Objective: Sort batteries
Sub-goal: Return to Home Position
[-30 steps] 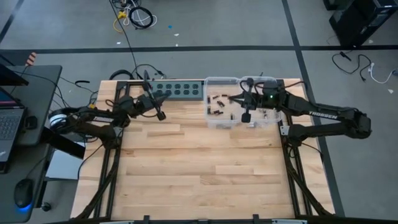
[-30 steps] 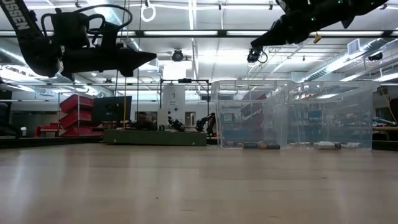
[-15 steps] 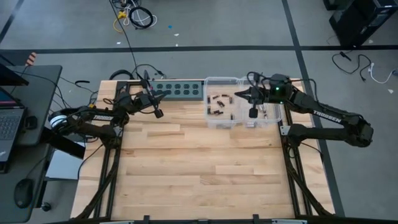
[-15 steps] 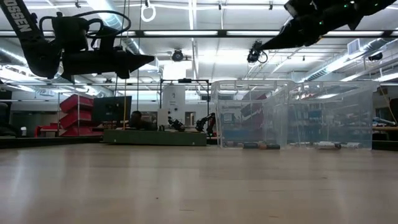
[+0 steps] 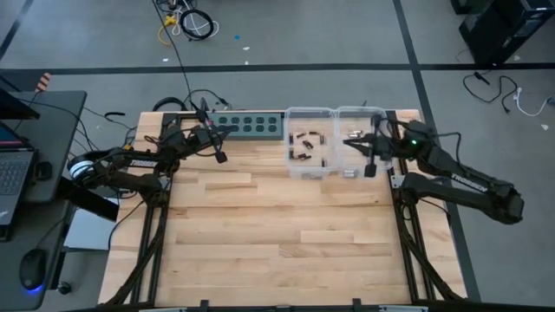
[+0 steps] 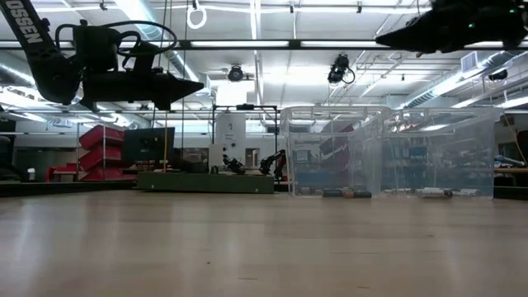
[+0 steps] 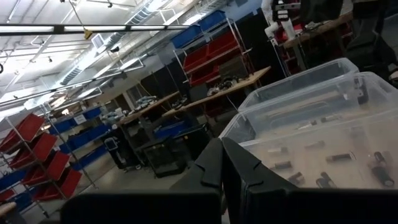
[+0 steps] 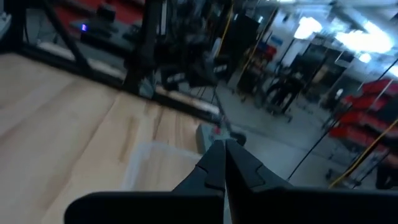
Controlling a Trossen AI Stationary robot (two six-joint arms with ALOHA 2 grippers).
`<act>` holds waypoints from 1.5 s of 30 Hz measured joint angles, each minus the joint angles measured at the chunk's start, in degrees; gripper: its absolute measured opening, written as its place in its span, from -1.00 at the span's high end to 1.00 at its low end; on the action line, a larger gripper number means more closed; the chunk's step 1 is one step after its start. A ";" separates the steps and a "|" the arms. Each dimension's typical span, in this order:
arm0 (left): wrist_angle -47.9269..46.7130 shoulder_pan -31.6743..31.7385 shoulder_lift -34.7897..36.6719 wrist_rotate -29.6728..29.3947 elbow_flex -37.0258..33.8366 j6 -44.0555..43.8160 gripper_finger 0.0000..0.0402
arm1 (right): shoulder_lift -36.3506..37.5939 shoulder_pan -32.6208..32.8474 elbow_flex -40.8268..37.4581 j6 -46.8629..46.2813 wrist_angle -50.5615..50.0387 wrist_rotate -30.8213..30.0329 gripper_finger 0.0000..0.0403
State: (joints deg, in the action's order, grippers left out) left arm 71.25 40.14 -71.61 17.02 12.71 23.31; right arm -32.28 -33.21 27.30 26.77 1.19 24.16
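Two clear plastic bins stand side by side at the table's far edge. The left bin (image 5: 308,149) holds several small dark batteries (image 5: 303,140). The right bin (image 5: 357,149) holds a few pale ones (image 5: 350,172). In the low view the batteries (image 6: 346,194) lie on the bin floors. My left gripper (image 5: 227,132) hangs shut above the table, left of the bins, pointing level at them (image 7: 222,163). My right gripper (image 5: 348,142) is shut and level, high over the right bin (image 6: 381,39). Nothing shows between either pair of fingers.
A green power strip (image 5: 251,124) with dark sockets lies along the far edge, left of the bins. The bare wooden tabletop (image 5: 277,234) stretches from there to the near edge. Cables and a laptop desk (image 5: 26,165) are off the table's left side.
My right gripper has drawn back toward the table's right edge, from over the wall between the bins to over the right bin, staying shut and about level. My left gripper has swung a little toward the far edge.
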 joint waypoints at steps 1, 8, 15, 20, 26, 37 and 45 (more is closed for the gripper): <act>-0.01 0.00 0.00 0.02 0.00 -0.02 0.99 | 1.77 0.00 -0.72 -0.29 0.30 0.04 1.00; -0.01 0.00 0.00 -0.01 0.00 -1.93 0.99 | 12.78 0.02 -4.03 -5.91 1.00 6.89 1.00; -0.02 0.00 0.00 -0.02 0.00 -2.60 0.99 | 11.58 0.24 -13.90 -16.67 18.81 6.01 1.00; -0.01 0.00 0.00 -0.02 0.00 -3.37 0.99 | 9.45 0.31 -23.13 -24.41 31.04 7.00 1.00; -0.01 0.00 0.00 -0.04 0.00 -4.61 0.99 | 10.00 0.90 -26.77 -33.73 31.35 12.44 1.00; 2.24 -0.56 0.00 0.85 0.00 -8.99 0.99 | 8.48 3.79 -26.42 -31.09 34.11 -2.74 1.00; 7.19 -6.85 0.04 8.87 3.13 -18.28 0.99 | 0.59 9.19 -8.42 -28.02 9.32 -12.58 1.00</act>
State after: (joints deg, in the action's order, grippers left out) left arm 78.44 33.29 -71.57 25.88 15.84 5.03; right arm -31.69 -24.02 18.88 -1.25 10.51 11.57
